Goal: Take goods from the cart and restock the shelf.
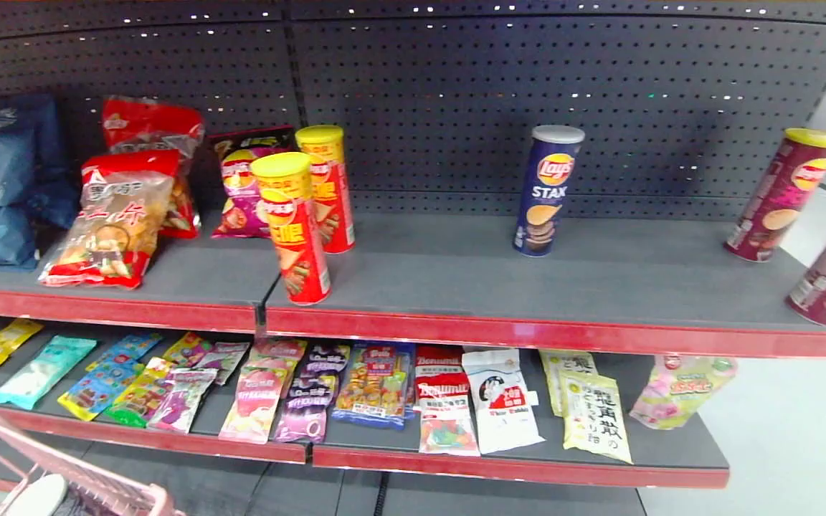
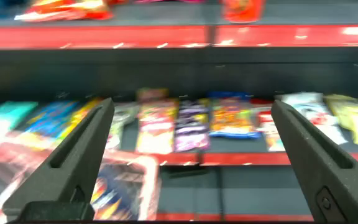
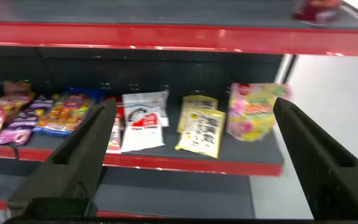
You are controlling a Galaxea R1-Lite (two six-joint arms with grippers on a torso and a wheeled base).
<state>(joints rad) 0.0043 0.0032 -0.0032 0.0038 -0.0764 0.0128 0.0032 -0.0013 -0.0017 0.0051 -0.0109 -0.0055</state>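
The upper shelf [image 1: 456, 265] carries chip bags at the left, two red chip cans [image 1: 297, 226], a blue can [image 1: 546, 190] and two maroon cans [image 1: 782, 195] at the right. The lower shelf [image 1: 355, 437] holds rows of snack packets. A corner of the pink cart [image 1: 62, 480] shows at the bottom left. My left gripper [image 2: 191, 162] is open, nothing between its fingers, facing the lower shelf's candy packets [image 2: 191, 124]. My right gripper [image 3: 191, 162] is open too, facing the white packet [image 3: 143, 121] and yellow-green packets [image 3: 201, 130] on the lower shelf.
A wide bare stretch of upper shelf lies between the red cans and the blue can, and another between the blue and maroon cans. The shelving ends at the right, with pale floor [image 1: 800, 430] beyond. A pegboard wall [image 1: 499, 86] backs the shelf.
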